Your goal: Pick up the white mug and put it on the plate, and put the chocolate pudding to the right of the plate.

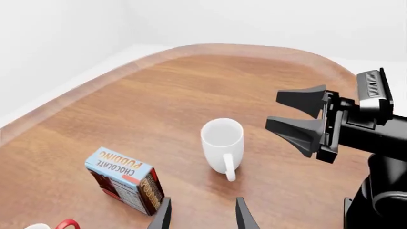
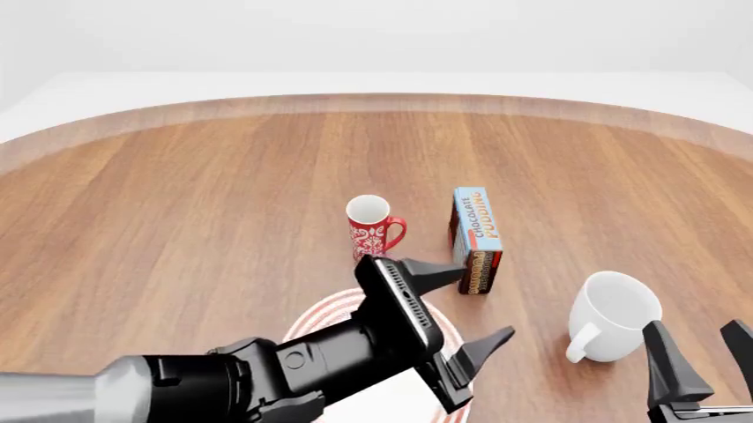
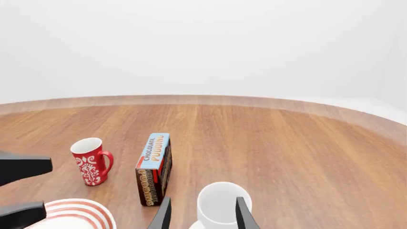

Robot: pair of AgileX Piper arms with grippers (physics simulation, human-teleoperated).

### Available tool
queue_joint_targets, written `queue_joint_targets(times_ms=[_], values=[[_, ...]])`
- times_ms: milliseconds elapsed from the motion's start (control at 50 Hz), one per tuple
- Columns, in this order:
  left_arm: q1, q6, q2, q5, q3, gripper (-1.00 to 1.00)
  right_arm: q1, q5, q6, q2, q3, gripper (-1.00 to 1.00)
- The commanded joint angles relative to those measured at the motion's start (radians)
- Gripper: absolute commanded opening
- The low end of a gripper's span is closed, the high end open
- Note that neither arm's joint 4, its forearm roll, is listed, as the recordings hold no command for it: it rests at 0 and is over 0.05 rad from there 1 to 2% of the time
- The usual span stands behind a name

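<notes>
White mug (image 2: 612, 315): we log it upright on the table, right of the plate (image 2: 320, 319) (pudding (image 2: 475, 238) behind). Right gripper (image 2: 697, 351) spread beside it; left gripper (image 2: 461, 310) spread, empty.

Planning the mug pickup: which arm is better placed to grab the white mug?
Right. Its open pincer is just in front of the white mug, fingers framing it in the right wrist view. The left pincer, also open, hangs over the plate, farther off.
</notes>
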Motion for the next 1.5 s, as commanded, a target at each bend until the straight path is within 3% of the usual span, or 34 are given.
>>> queue_joint_targets(times_ms=[20, 1500], values=[[-0.01, -0.013, 0.07, -0.014, -0.036, 1.0, 0.0, 0.0, 0.0, 0.0, 0.0, 1.0], [-0.045, -0.061, 0.32, 0.0, -0.219, 1.0, -0.004, -0.03, 0.009, 0.03, 0.003, 1.0]])
